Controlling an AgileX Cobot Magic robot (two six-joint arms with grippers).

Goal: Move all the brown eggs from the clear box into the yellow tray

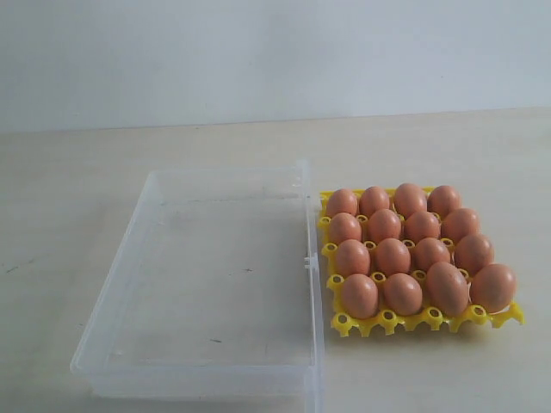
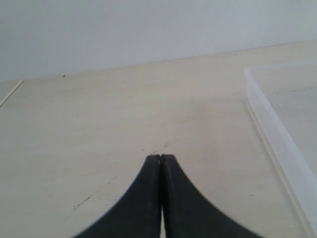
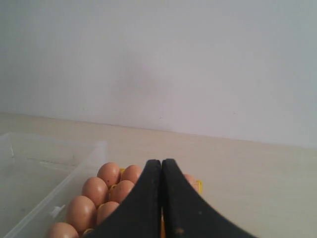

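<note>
**Sixteen brown eggs fill a yellow tray beside a clear box; both pairs of fingers are shut and hold nothing**

In the exterior view, a pale wooden surface [image 1: 430,146] meets a plain light wall [image 1: 258,52]. A shallow clear box [image 1: 112,327] lies on the left half of the surface, open at the top, and the bare surface shows through its floor. A small latch [image 1: 307,261] sits on the box wall that faces the tray.

Just beside that wall, on the right, lies the yellow tray [image 1: 386,322]. The brown eggs [image 1: 392,255] stand in it in four rows of four, one to a cup. All are upright or slightly tilted. Every egg in view is in the tray.

The arms appear only in their own wrist views. The left fingers [image 2: 143,198] are black and curved, pressed tip to tip with nothing between them. They hang above bare surface, with a corner and one wall of the clear box off to one side.

The right fingers [image 3: 143,198] are closed the same way and also grip nothing. Past them are several eggs in the tray and a sliver of its yellow rim. One wall of the clear box runs alongside the eggs.
</note>
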